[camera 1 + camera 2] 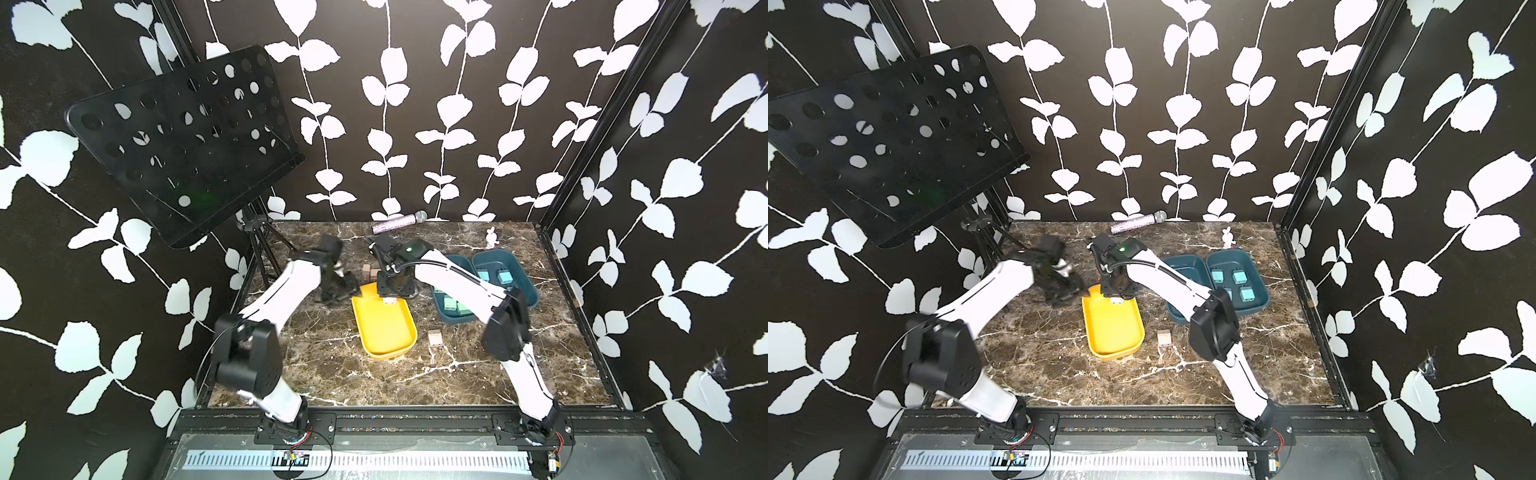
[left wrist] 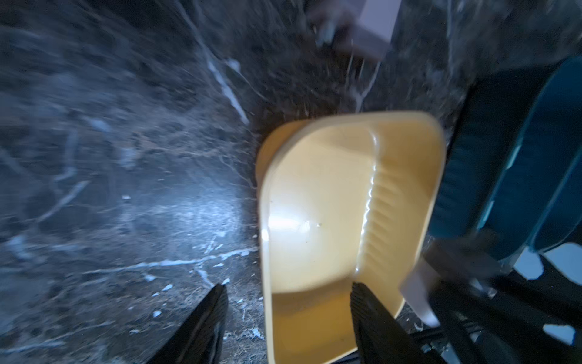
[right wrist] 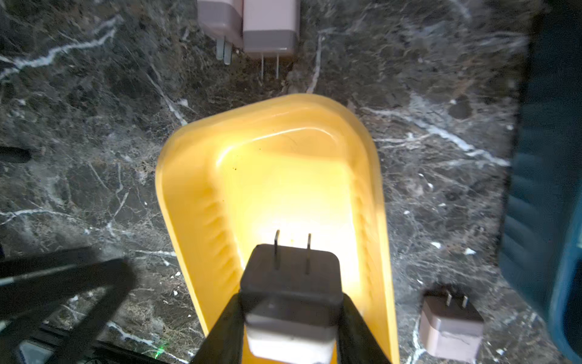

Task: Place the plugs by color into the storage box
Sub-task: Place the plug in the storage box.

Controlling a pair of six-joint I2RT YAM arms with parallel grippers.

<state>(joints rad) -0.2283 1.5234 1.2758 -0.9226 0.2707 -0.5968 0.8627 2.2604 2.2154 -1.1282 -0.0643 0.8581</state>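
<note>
Right tool (image 3: 291, 299) is clamped on a pinkish-beige cube-shaped plug (image 3: 291, 277), prongs pointing away, hanging over the yellow plastic tray's (image 1: 384, 332) far end. Left tool (image 2: 288, 285) (blurred) gapes wide and empty, one finger over that tray, one over the dark marble surface (image 1: 332, 374).

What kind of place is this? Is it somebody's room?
Probably not a home: it looks like a robot test booth. A left arm and right arm sit on a rail at a marble-look table, inside leaf-patterned panels, with a music stand and microphone.
</note>
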